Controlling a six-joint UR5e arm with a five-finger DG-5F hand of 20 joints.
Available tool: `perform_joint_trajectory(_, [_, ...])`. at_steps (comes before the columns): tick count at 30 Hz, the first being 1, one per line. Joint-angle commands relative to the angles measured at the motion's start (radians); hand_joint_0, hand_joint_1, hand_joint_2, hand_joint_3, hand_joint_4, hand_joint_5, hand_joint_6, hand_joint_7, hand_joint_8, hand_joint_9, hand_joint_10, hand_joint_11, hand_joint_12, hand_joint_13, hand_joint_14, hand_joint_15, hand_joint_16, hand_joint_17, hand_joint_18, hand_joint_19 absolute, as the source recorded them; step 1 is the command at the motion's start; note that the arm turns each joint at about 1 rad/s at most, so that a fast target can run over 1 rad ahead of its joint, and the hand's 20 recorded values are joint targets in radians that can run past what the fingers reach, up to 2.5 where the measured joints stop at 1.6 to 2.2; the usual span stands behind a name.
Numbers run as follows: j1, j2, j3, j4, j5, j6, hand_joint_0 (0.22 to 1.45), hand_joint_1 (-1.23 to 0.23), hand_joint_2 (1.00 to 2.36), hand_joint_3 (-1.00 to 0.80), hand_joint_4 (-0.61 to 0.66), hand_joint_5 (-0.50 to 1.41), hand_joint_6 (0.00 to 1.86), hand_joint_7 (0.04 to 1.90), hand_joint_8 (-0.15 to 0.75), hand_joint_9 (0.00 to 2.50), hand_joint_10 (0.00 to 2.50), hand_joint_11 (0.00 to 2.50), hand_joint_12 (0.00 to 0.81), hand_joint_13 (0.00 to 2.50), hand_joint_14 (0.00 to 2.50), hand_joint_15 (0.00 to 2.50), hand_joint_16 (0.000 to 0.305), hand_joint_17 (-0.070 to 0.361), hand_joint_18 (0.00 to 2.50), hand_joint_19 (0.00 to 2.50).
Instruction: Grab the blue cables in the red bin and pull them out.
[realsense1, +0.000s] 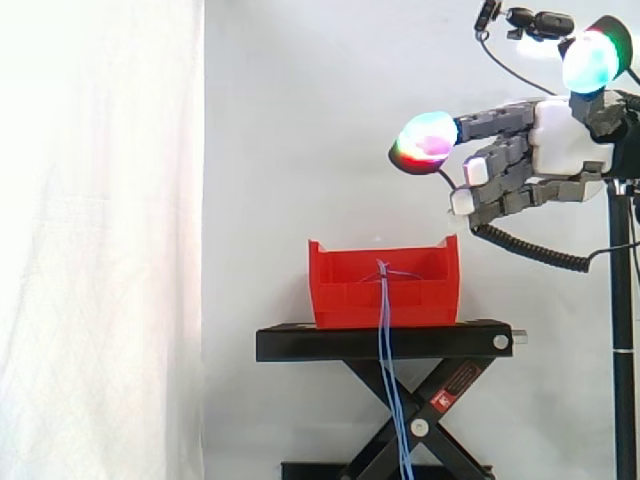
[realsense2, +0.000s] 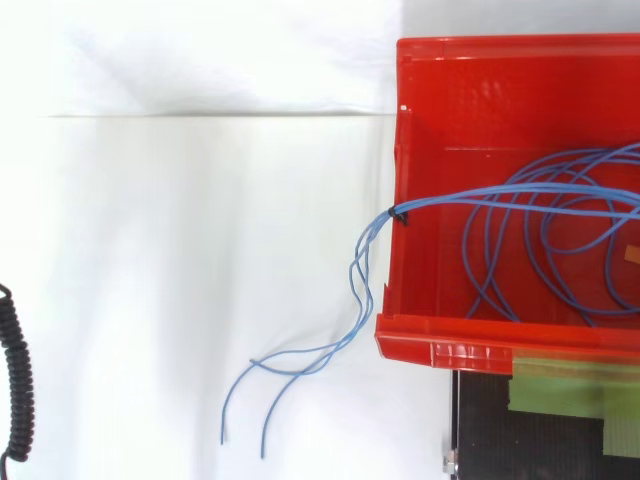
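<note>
Loops of the blue cables (realsense2: 430, 205) are lying coiled on the floor of the red bin (realsense2: 460, 100). In your top view they are running off the right edge along with the bin itself, so you are not seeing how far the coils reach. A bundle of them is crossing the bin's left wall, where a small black tie (realsense2: 400, 215) is binding the strands together. The loose ends are trailing away to the left outside the bin.

In your side view the bin's near wall is hiding the coils. You are seeing just the strands that are draping over that wall and hanging down in front of the black stand (realsense1: 330, 343). They are passing out of the bottom edge before their ends are showing.

The hand (realsense1: 560, 140) is hovering up to the right of the bin, well apart from it and from the cables. Its fingers (realsense1: 500, 125) are stretching out toward the left, loosely spread and only slightly bent, and they are holding nothing. The right edge is cutting off the wrist.

Green tape (realsense2: 560, 385) is sticking to the stand's top beside the bin's rim. A small orange patch (realsense2: 630, 255) is peeking in at the right edge inside the bin, too cut off for you to identify. A white curtain (realsense1: 100, 240) is hanging down the left of your side view.
</note>
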Motion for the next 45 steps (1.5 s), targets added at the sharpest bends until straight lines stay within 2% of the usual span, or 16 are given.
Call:
perform_joint_trajectory(1, [0.005, 0.0, 0.0, 0.003, 0.006, -0.235, 0.72, -0.8, 1.0, -1.0, 0.17, 0.49, 0.01, 0.18, 0.225, 0.76, 0.01, 0.24, 0.334, 0.57, 0.01, 0.18, 0.046, 0.103, 0.32, 0.14])
perform_joint_trajectory(12, [0.006, 0.001, -0.002, 0.011, 0.01, -0.462, 0.7, -0.82, 1.0, -1.0, 0.16, 0.69, 0.01, 0.3, 0.224, 0.75, 0.01, 0.24, 0.341, 0.51, 0.01, 0.18, 0.049, 0.111, 0.27, 0.16])
perform_joint_trajectory(15, [0.006, -0.002, 0.0, 0.029, 0.01, -0.589, 0.69, -0.85, 1.0, -1.0, 0.17, 0.69, 0.01, 0.31, 0.226, 0.74, 0.01, 0.23, 0.345, 0.51, 0.01, 0.18, 0.05, 0.113, 0.27, 0.17])
perform_joint_trajectory(16, [0.008, 0.0, 0.0, 0.08, 0.01, -0.731, 0.68, -0.88, 1.0, -1.0, 0.17, 0.69, 0.01, 0.31, 0.229, 0.72, 0.01, 0.24, 0.347, 0.5, 0.01, 0.18, 0.051, 0.114, 0.27, 0.19])
perform_joint_trajectory(18, [0.01, -0.002, 0.0, 0.149, 0.012, -0.902, 0.67, -0.91, 1.0, -1.0, 0.17, 0.68, 0.01, 0.31, 0.226, 0.71, 0.01, 0.23, 0.351, 0.49, 0.01, 0.18, 0.051, 0.116, 0.27, 0.19])
perform_joint_trajectory(21, [0.016, -0.003, 0.0, 0.198, 0.015, -1.088, 0.66, -0.95, 1.0, -1.0, 0.16, 0.65, 0.01, 0.32, 0.227, 0.69, 0.01, 0.26, 0.355, 0.49, 0.01, 0.2, 0.053, 0.12, 0.28, 0.21])
perform_joint_trajectory(27, [0.026, -0.005, 0.0, 0.215, 0.023, -1.247, 0.65, -1.0, 1.0, -1.0, 0.16, 0.59, 0.01, 0.32, 0.225, 0.75, 0.02, 0.6, 0.366, 0.67, 0.02, 0.52, 0.054, 0.12, 0.48, 0.44])
perform_joint_trajectory(29, [0.028, -0.003, 0.0, 0.269, 0.023, -1.335, 0.66, -1.01, 1.0, -1.0, 0.15, 0.57, 0.01, 0.32, 0.233, 0.77, 0.02, 0.77, 0.383, 0.78, 0.02, 0.77, 0.052, 0.116, 0.56, 0.61])
perform_joint_trajectory(30, [0.028, -0.003, 0.0, 0.269, 0.023, -1.335, 0.66, -1.01, 1.0, -1.0, 0.15, 0.57, 0.01, 0.32, 0.239, 0.78, 0.02, 0.8, 0.391, 0.81, 0.02, 0.81, 0.052, 0.116, 0.57, 0.62])
perform_joint_trajectory(31, [0.028, -0.005, -0.002, 0.327, 0.02, -1.416, 0.66, -1.02, 1.0, -1.0, 0.15, 0.57, 0.01, 0.32, 0.24, 0.8, 0.02, 0.88, 0.392, 0.82, 0.03, 0.87, 0.051, 0.115, 0.59, 0.67])
perform_joint_trajectory(33, [0.033, -0.006, 0.0, 0.376, 0.02, -1.511, 0.66, -1.01, 1.0, -1.0, 0.16, 0.56, 0.01, 0.32, 0.251, 0.81, 0.02, 0.97, 0.392, 0.87, 0.03, 1.0, 0.051, 0.115, 0.62, 0.76])
perform_joint_trajectory(36, [0.039, -0.038, 0.0, 0.374, 0.013, -1.573, 0.66, -1.01, 1.0, -1.0, 0.16, 0.55, 0.01, 0.33, 0.258, 0.83, 0.02, 1.09, 0.39, 0.94, 0.02, 1.2, 0.051, 0.116, 0.69, 0.94])
perform_joint_trajectory(40, [0.042, -0.094, 0.0, 0.376, 0.012, -1.583, 0.66, -1.02, 1.0, -1.0, 0.16, 0.56, 0.01, 0.33, 0.268, 0.87, 0.0, 1.51, 0.377, 1.0, 0.08, 1.51, 0.051, 0.114, 0.74, 1.12])
perform_joint_trajectory(41, [0.042, -0.106, 0.0, 0.382, 0.01, -1.585, 0.66, -1.02, 1.0, -1.0, 0.15, 0.56, 0.01, 0.33, 0.272, 0.81, 0.36, 1.49, 0.367, 0.93, 0.39, 1.42, 0.05, 0.112, 0.74, 1.16])
perform_joint_trajectory(43, [0.043, -0.111, 0.0, 0.399, 0.009, -1.586, 0.65, -1.03, 1.0, -1.0, 0.15, 0.55, 0.01, 0.33, 0.261, 0.73, 0.82, 1.36, 0.364, 0.87, 0.65, 1.35, 0.049, 0.11, 0.75, 1.22])
perform_joint_trajectory(45, [0.045, -0.111, 0.0, 0.401, 0.001, -1.597, 0.65, -1.03, 1.0, -1.0, 0.14, 0.54, 0.01, 0.33, 0.264, 0.66, 1.12, 1.3, 0.37, 0.81, 0.92, 1.25, 0.048, 0.109, 0.74, 1.24])
